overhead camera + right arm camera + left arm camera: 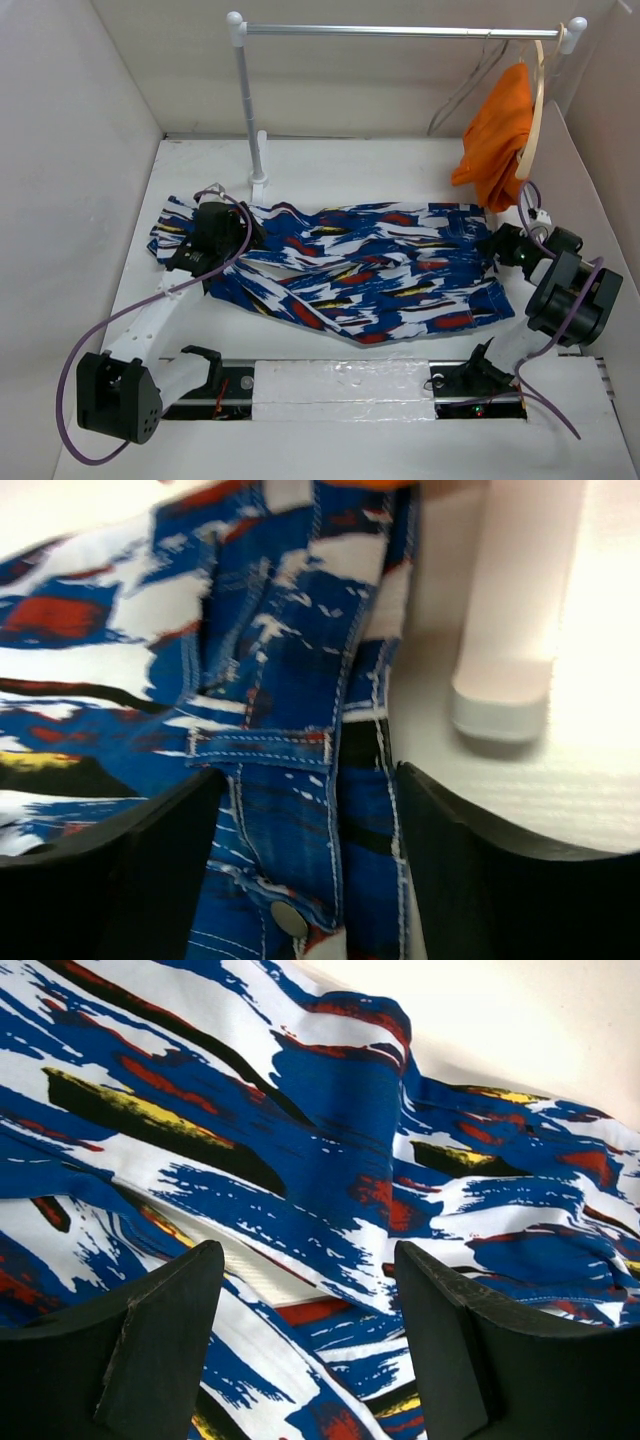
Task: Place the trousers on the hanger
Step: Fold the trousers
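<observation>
- left gripper (310, 1260) spread, high over the leg end of trousers (370, 265)
- right gripper (310, 785) spread, waistband between its fingers
- trousers lie spread out across surface (330, 165)
- hanger (462, 92) hangs on rail (400, 31) beside orange garment (495, 135), well apart from trousers

I see the trousers (340, 270) spread across the desk (380, 170). My left arm (150, 320) reaches over their left end, and my right arm (565, 295) to their right end. The hanger (462, 92) hangs on the rail (400, 31) beside an orange garment (495, 135).
</observation>
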